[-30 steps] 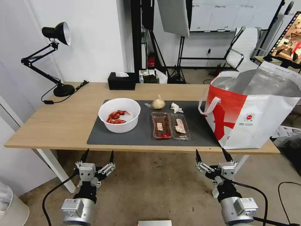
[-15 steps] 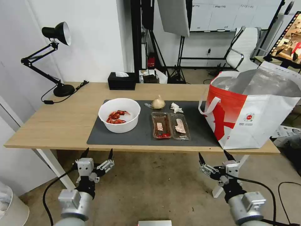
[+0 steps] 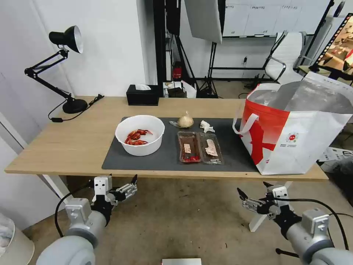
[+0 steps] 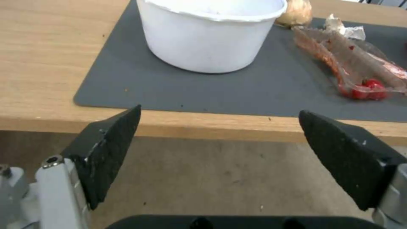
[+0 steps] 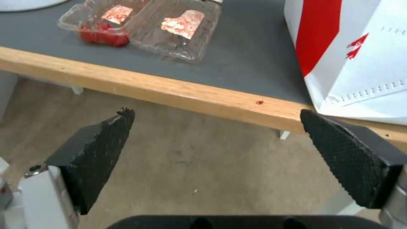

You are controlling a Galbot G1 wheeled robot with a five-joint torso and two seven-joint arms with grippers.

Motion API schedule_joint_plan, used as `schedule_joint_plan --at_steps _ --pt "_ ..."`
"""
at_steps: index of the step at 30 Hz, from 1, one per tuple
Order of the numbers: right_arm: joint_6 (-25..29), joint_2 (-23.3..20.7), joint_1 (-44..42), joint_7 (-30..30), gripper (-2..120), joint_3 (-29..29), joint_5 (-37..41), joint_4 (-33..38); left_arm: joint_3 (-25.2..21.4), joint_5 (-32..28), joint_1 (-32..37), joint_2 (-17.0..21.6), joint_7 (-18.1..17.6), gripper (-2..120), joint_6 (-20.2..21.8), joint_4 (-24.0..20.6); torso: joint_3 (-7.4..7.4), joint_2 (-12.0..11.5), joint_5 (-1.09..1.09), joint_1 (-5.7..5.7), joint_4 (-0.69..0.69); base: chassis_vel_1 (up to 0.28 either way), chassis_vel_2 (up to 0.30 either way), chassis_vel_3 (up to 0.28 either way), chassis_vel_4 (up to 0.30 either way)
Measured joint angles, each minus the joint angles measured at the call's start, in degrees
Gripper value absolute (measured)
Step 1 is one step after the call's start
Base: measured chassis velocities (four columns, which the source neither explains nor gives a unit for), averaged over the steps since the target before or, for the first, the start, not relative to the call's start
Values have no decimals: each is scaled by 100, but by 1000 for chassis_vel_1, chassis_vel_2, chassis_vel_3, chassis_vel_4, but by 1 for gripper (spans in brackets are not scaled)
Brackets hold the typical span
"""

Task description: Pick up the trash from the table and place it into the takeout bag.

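Now both arms sit lower and wider than a second ago, the left pincer (image 3: pixel 112 183) and right pincer (image 3: pixel 253 188) spread wide and empty in front of the table (image 3: pixel 73 143). Bowl (image 3: pixel 140 134), tray (image 3: pixel 200 147), knotted bag (image 3: pixel 185 120) and tissue (image 3: pixel 206 126) lie untouched on the mat beside the takeout bag (image 3: pixel 294 136); picking hasn't begun.

Both the left gripper (image 3: pixel 112 181) and right gripper (image 3: pixel 253 187) hang spread in front of the table (image 3: pixel 73 143).

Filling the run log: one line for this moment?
left gripper: open, in front of table edge | right gripper: open, in front of edge | trash on mat: untouched
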Motion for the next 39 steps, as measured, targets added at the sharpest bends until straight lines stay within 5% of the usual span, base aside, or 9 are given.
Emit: schedule_joint_plan --at_steps 6,10,14,28,32,34,39 --pt "61 -6 14 3 100 0 93 5 -1 -18 -2 2 -1 100 -2 -1 0 0 0 0 0 0 0 0 0" --pt "1185 103 162 206 100 -156 734 -51 16 -41 59 -56 163 100 -941 27 0 0 0 0 0 0 0 0 0" --pt "1501 156 192 240 100 -232 868 -91 32 -43 107 -106 285 100 -1540 61 0 0 0 0 0 0 0 0 0" --pt "1428 168 186 297 100 -321 1091 -102 47 -33 133 -132 325 100 -1614 91 0 0 0 0 0 0 0 0 0" --pt "1113 150 259 1105 100 -408 2751 139 53 -33 124 -110 327 100 -1615 97 0 0 0 0 0 0 0 0 0" --pt "906 76 528 2538 100 -404 4618 433 55 -37 132 -70 328 100 -1617 97 0 0 -3 0 0 0 0 0 0" --pt "956 -23 821 3679 100 -398 6404 464 52 -39 172 -75 330 100 -1617 93 0 0 1 1 1 0 0 0 0"
